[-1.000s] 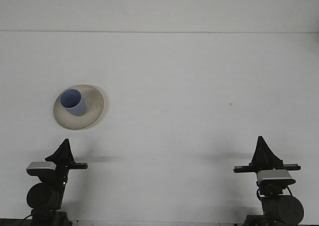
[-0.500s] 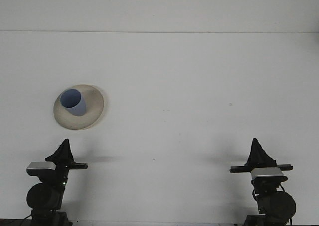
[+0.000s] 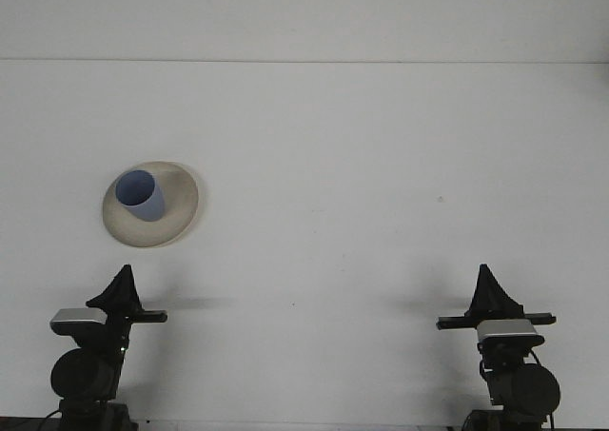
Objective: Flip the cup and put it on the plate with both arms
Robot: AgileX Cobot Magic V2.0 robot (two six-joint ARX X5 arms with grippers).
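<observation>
two black arms, pointed black end effectors, silver-grey wrist blocks.

Matt blue cup (image 3: 140,195), matt beige plate (image 3: 176,219)

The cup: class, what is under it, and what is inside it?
The cup stands on the plate, mouth up. Its blue inside looks empty; the plate's middle beneath it is covered.

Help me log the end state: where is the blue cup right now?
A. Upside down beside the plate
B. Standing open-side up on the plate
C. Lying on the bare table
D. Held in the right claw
B: the blue cup stands on the beige plate, open mouth up, with both claws away from it.
</observation>
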